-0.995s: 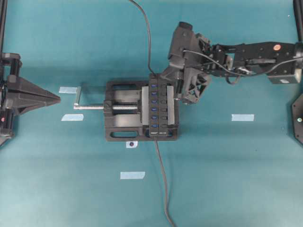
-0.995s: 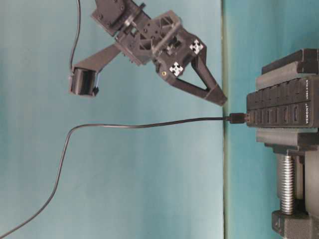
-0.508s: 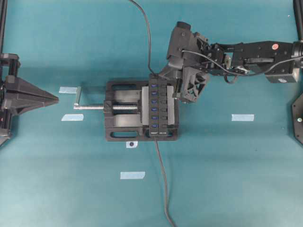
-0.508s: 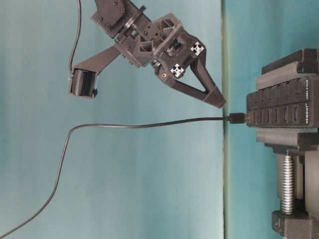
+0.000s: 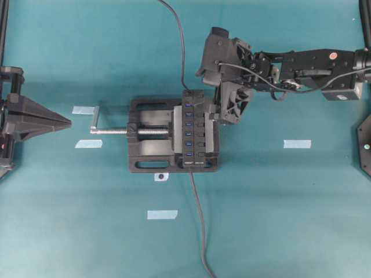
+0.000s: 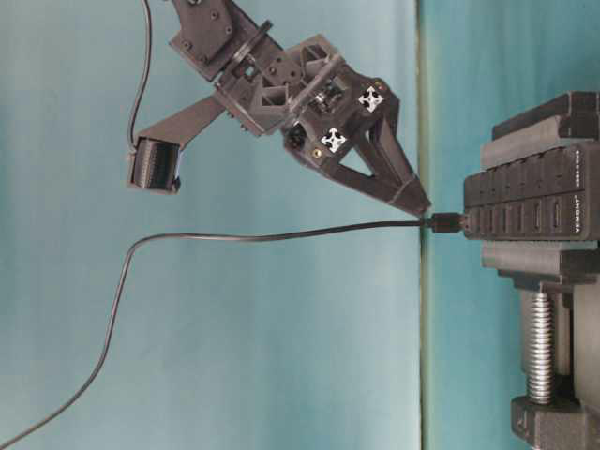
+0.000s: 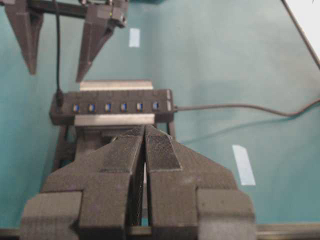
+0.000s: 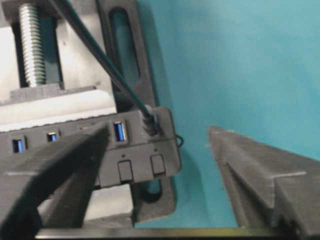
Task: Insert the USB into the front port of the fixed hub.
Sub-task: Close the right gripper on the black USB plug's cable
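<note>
The right hand (image 8: 155,170) hangs wide open over the far end of the hub (image 5: 194,128), its fingers (image 7: 92,42) spread on either side of the cable (image 6: 234,237) and holding nothing. The plug (image 6: 446,224) sits in the hub's end port. The hub is clamped in a vise (image 5: 148,136) mid-tabletop (image 5: 278,208). The left hand (image 7: 144,165) is closed and empty near the left edge.
</note>
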You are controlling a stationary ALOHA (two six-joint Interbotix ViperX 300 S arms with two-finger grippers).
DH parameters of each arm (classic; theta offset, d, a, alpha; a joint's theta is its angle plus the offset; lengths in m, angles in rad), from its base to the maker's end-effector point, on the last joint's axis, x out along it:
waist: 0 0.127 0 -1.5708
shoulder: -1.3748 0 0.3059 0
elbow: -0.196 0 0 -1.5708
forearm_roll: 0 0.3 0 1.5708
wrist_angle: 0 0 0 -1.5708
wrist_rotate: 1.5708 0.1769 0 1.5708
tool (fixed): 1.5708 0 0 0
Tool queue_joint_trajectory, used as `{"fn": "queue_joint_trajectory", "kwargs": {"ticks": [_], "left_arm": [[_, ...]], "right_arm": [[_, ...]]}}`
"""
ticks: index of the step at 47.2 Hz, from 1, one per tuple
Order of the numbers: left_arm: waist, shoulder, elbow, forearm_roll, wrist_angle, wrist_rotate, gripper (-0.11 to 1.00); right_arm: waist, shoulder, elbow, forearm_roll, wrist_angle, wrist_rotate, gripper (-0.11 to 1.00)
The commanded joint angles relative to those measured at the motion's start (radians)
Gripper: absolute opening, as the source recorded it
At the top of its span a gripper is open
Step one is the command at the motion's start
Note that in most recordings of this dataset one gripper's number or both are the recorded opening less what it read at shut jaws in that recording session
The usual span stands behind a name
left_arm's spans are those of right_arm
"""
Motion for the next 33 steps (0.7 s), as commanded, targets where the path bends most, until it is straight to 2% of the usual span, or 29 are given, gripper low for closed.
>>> {"fn": "queue_joint_trajectory", "kwargs": {"ticks": [1, 5, 33], "left_arm": [[-0.002, 0.005, -0.014, 0.002, -0.005, -0.002, 0.00], [-0.002, 0.005, -0.014, 0.002, -0.005, -0.002, 0.00], [-0.002, -0.002, -0.012, 0.002, -0.005, -0.002, 0.00]], "right_arm": [[0.005, -0.012, -0.029, 0.000, -0.005, -0.014, 0.86], [0.005, -0.009, -0.035, 0.000, -0.009, -0.015, 0.81], [0.005, 0.049, -0.063, 0.000, -0.012, -0.015, 0.81]]}}
